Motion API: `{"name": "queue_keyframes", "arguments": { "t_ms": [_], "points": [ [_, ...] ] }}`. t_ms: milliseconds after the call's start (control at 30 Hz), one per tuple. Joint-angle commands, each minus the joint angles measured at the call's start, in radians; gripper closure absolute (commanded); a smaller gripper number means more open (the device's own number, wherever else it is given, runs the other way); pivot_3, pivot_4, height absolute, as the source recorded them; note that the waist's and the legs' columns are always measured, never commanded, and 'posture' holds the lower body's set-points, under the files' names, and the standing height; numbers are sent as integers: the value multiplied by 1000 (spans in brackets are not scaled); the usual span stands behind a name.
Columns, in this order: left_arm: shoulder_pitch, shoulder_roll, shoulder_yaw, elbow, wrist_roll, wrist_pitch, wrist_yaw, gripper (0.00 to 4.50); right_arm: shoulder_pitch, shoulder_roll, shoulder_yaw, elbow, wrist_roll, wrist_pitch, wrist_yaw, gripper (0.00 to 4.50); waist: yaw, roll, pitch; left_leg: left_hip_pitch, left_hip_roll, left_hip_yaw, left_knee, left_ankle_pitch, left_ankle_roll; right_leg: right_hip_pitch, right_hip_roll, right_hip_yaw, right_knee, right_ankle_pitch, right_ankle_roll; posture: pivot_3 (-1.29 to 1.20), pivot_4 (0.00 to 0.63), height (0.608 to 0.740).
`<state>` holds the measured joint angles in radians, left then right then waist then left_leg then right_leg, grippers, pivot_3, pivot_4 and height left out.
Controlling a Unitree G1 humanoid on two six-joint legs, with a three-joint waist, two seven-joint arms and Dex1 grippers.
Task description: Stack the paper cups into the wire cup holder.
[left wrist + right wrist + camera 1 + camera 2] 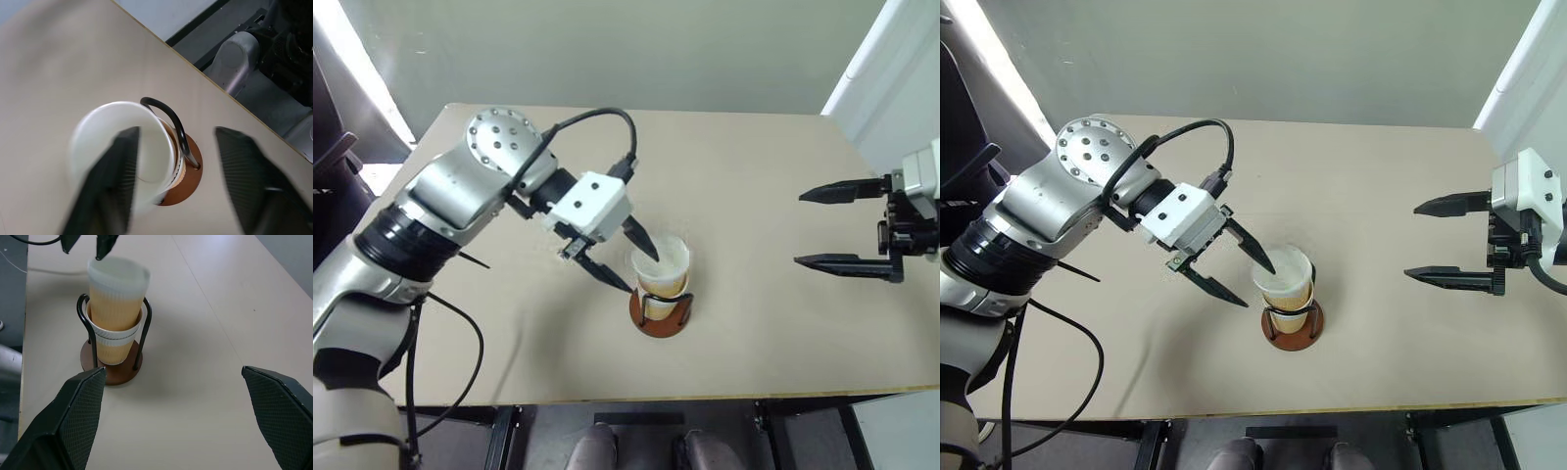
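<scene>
Now | left end effector (pixel 1237 274) apart over paper cups (pixel 116 308) | right end effector (pixel 1426 242) apart | right wrist: wire cup holder (pixel 111 367) loops

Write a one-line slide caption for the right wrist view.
Yellow-orange paper cups nested in the black wire cup holder on the beige table, framed by the open right gripper.

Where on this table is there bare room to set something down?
Bare table lies between the wire cup holder and the right gripper, and along the far edge. It is crowded where the left gripper straddles the top paper cup's rim.
</scene>
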<state>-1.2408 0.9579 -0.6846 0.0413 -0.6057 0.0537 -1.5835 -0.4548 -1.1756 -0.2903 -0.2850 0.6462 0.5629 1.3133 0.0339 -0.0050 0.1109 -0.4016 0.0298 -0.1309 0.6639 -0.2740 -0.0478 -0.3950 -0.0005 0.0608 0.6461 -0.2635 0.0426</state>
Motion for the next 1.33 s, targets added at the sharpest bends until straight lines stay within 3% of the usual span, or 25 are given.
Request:
{"name": "queue_keyframes", "arguments": {
  "t_ms": [33, 100, 233, 367, 633, 933, 1033, 1333],
  "points": [
    [4, -10, 54, -17, 18, 2, -31, 577, -28, -9, -17, -13, 14, -11, -6, 0, 0, 0, 0, 0, 0, 0, 0, 0, 0, 0, 0, 0, 0, 0, 0, 0, 150, 740],
    [12, -28, 81, -8, 42, -3, -31, 28, -32, -8, -14, -10, 12, -13, -5, 0, 1, 0, 0, 0, 0, 0, 0, 0, 0, 0, 0, 0, 0, 0, 0, 0, 150, 740],
    [23, -41, 165, 32, 62, 35, -31, 28, -35, -5, -8, -7, 14, -15, 1, 0, 0, 0, 0, 0, 0, 0, 0, 0, 0, 0, 0, 0, 0, 0, 0, 0, 150, 740],
    [114, 44, 286, 54, 78, 100, -31, 28, -29, 3, 18, 14, 5, -26, 20, 0, -8, 1, 0, 1, 0, 0, -1, 0, 0, 0, 0, 0, 0, 0, 0, 0, 150, 740],
    [471, 269, 564, 162, 76, 210, 2, 28, -58, -2, 84, 177, -55, -88, 98, 0, -16, 1, 0, 1, 0, 0, -2, 0, 0, -1, 1, 3, 0, 0, 0, 0, 150, 740],
    [930, 316, 929, 144, -13, 325, -5, 28, -24, 0, 72, 292, -71, -132, 169, 0, -10, 1, 0, 2, 0, 1, -2, 0, 0, -1, 0, 3, 1, -1, -1, 0, 150, 740],
    [1010, 301, 981, 92, -18, 340, 16, 28, -36, 5, 86, 311, -78, -138, 174, 0, -8, 1, 0, 2, 0, 1, -2, -1, 0, -2, 0, 3, 2, -1, -2, 0, 150, 740],
    [976, 277, 995, 66, -5, 368, 57, 28, -89, 19, 129, 352, -106, -130, 180, 0, -6, 0, 0, 5, 0, 1, 0, -2, 1, -2, 0, 3, 10, -2, -6, 0, 150, 740]
  ]
}}
